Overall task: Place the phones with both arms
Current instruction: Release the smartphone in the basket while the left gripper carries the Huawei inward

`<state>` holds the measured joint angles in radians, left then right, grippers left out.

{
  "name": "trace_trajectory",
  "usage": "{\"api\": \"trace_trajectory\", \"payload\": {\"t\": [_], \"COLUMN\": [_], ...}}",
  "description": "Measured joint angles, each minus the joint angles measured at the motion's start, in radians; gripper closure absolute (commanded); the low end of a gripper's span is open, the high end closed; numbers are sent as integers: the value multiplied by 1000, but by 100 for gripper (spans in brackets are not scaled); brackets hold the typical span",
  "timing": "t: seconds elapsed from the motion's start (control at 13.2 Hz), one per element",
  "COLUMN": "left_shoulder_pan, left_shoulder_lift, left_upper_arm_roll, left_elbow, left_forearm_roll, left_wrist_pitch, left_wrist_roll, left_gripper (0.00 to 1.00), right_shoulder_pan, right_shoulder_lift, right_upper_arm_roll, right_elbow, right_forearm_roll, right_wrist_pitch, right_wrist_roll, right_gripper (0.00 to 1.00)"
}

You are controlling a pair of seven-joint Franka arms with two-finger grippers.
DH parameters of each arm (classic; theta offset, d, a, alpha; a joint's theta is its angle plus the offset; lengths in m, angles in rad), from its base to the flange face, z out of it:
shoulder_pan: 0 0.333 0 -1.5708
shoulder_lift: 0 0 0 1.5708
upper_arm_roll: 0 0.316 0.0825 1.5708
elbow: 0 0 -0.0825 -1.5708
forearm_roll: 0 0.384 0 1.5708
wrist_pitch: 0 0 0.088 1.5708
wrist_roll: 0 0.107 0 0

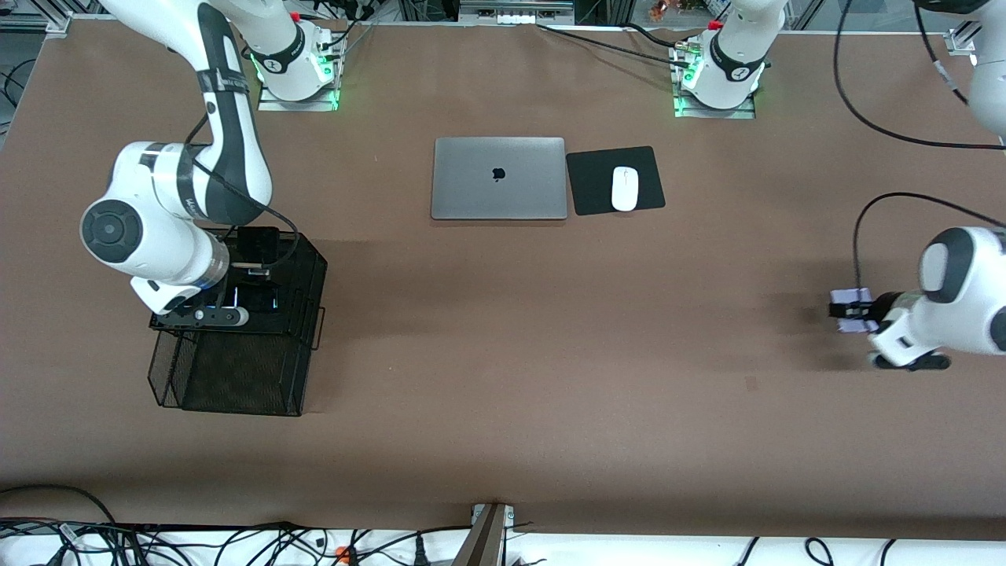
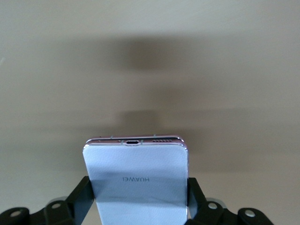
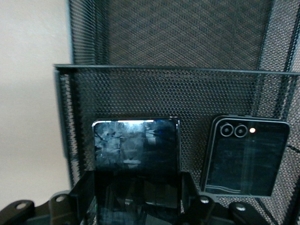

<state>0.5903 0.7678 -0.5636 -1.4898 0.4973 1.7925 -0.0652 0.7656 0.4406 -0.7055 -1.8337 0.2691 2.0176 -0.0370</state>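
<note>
Two phones at our mesh rack [image 1: 236,377]

Our right gripper [image 3: 138,192] pinches the long black phone [image 3: 136,154] beside the small black phone [image 3: 246,157]; our left gripper [image 2: 138,197] pinches the pale phone [image 2: 136,176].

Middle of the desk [image 1: 503,354] is wide open, so a gripper can sweep from one end to the other; the only stuff in the way up at 12 o'clock by the bases is the shut laptop [image 1: 499,178] with the mouse [image 1: 625,189] on its black pad [image 1: 615,180] right beside it. Over at 9 o'clock the black mesh rack [image 1: 236,369] is crowded. The right gripper [image 3: 136,197] sits in its upper tier, jaws clamped on the longer black phone [image 3: 136,159], with the squarish black phone [image 3: 246,157] leaning on the mesh wall just beside it.
</note>
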Motion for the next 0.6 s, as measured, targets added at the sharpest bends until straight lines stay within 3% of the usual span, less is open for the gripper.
{"api": "trace_trajectory", "payload": {"t": [0.15, 0.23, 0.3, 0.38, 0.6], "left_shoulder_pan": [-137, -192, -237, -275, -410], "left_shoulder_lift": [-3, -3, -2, -1, 3], "left_upper_arm_roll": [-1, -1, -1, -1, -5], "left_elbow": [24, 27, 34, 42, 49], "left_forearm_roll": [-96, -171, -263, -361, -505], "left_wrist_pitch": [-11, -9, -4, 3, 77], "left_wrist_roll": [-24, -30, -30, -30, -30], "left_gripper": [48, 48, 50, 53, 53], "right_shoulder_pan": [-4, -6, -7, -7, -7], "right_shoulder_lift": [12, 19, 26, 29, 29], "right_upper_arm_roll": [-1, -2, -3, -3, -4], "right_elbow": [-4, -4, -4, -3, 9], "right_forearm_roll": [5, 16, 30, 41, 57], "right_wrist_pitch": [25, 37, 44, 50, 54], "right_wrist_roll": [0, 0, 0, 0, 0], "right_gripper": [100, 86, 30, 0, 0]}}
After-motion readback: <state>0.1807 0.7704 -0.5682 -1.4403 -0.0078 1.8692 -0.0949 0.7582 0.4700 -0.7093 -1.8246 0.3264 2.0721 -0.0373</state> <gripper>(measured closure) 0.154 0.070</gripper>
